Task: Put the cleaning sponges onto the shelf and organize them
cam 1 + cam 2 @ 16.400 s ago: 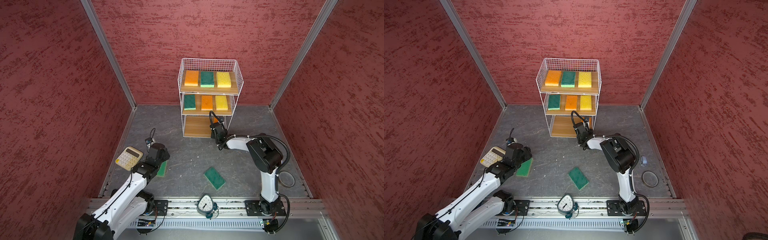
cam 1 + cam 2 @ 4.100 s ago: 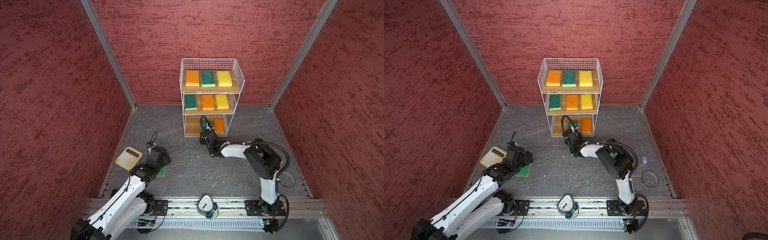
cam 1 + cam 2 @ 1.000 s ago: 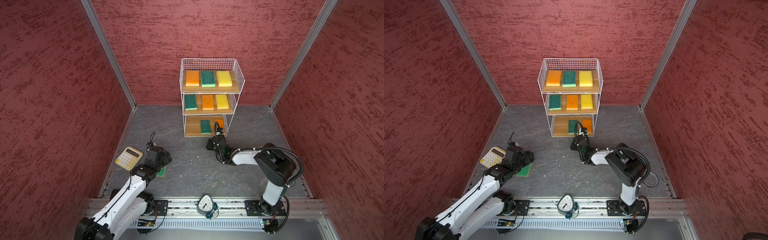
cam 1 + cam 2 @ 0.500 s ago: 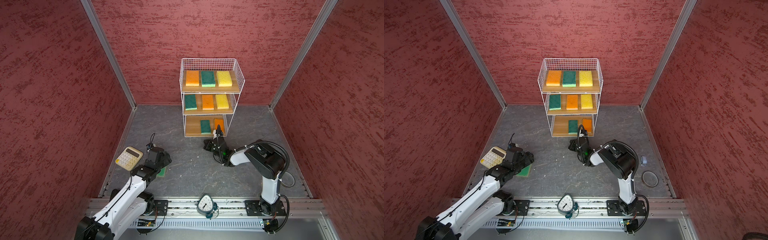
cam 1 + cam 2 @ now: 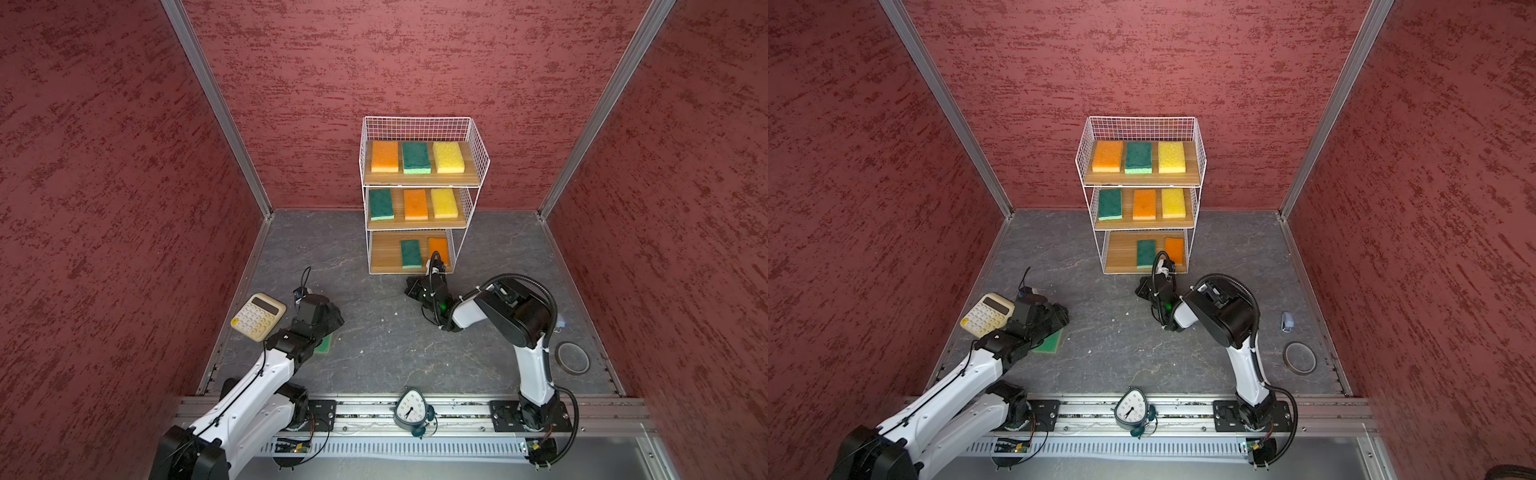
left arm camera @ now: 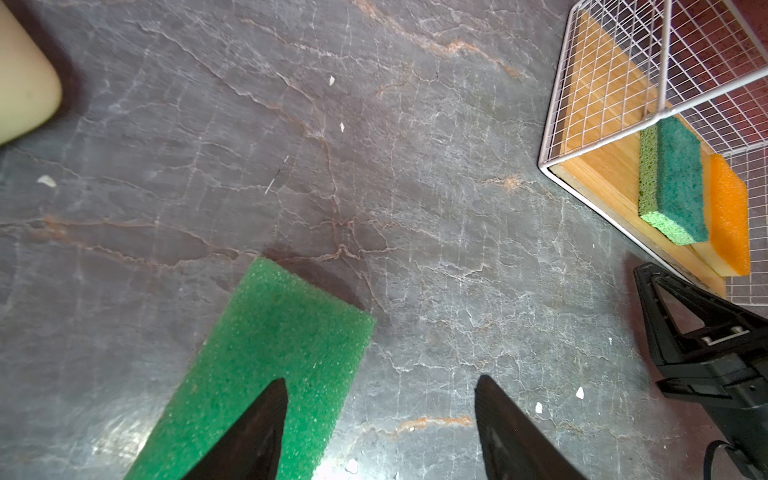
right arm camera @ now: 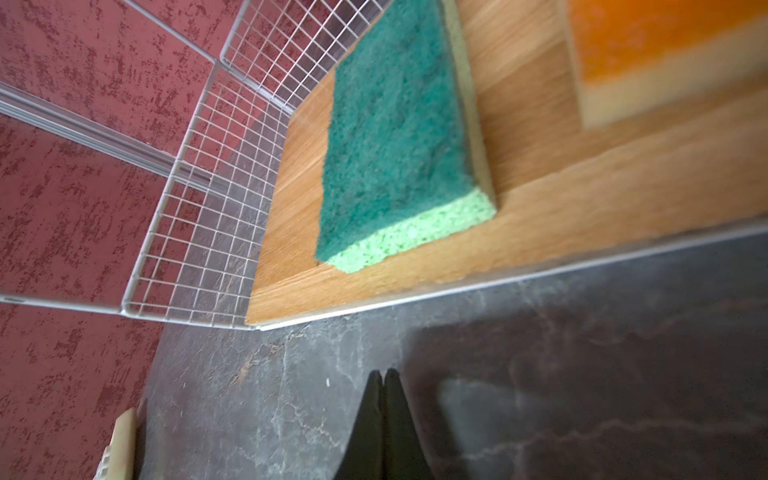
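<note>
while eight sponges [image 5: 415,158] lie front-to-back on the shelf [image 5: 384,253], one green sponge [image 6: 270,345] lies flat on the worktop [image 6: 415,208], long axis slanting toward the shelf, beneath the open left hand [image 6: 380,382]; right hand [image 7: 383,372] closed, empty.

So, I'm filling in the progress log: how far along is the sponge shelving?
Mostly done: eight sponges lie on the shelf, three on each upper tier, a dark green one and an orange one on the bottom. In hand: nothing; the left gripper is open over the floor sponge, the right gripper shut and empty. Left: shelve that sponge.
</note>
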`<state>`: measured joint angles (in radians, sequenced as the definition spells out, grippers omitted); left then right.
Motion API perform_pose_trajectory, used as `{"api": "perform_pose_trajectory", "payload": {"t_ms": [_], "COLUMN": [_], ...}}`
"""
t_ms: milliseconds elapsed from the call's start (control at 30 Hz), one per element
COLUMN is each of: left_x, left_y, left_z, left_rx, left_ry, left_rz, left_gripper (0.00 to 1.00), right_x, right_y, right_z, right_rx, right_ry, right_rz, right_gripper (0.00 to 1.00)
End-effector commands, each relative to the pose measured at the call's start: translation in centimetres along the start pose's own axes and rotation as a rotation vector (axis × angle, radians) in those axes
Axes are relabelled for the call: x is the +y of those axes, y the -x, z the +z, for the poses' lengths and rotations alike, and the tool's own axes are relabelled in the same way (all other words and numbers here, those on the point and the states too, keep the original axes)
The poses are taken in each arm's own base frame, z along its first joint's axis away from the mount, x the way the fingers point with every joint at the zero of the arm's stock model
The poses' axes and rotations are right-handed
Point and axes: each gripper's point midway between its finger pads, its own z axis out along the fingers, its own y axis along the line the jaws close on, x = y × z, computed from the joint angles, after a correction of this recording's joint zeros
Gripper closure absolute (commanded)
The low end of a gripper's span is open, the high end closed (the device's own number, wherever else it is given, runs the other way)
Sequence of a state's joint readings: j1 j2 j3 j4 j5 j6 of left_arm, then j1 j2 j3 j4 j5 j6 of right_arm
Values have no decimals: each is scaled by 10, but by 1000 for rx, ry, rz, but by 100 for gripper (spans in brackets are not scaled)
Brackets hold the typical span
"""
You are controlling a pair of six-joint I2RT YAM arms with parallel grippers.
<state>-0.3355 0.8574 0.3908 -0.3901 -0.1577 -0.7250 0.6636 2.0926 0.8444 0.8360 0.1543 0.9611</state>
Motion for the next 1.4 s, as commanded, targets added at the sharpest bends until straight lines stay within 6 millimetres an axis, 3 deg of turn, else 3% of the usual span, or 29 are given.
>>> {"api": "perform_pose_trajectory", "payload": {"t_ms": [0,300,667,1367], "left_x": [0,1,-3,-5], "left_y": [1,-3,-1,-6], "left_z": [4,12,15,17], "left_rx": [-7,0,4,35], "left_ry": [-8,-10,-14,-19], "left_rz": [-16,-31,-29,-61], "left_gripper": [28,28,29,29], "right_x": [-11,-36,-28,-29], "right_y": [13,10,13,13], "right_z": [6,9,28,32], "right_rx": [-65,-62,-63,-50], "right_ry": [2,-27,-28,-33], "right_rz": [79,136,127,182], "right_gripper": [100,100,100,100]}}
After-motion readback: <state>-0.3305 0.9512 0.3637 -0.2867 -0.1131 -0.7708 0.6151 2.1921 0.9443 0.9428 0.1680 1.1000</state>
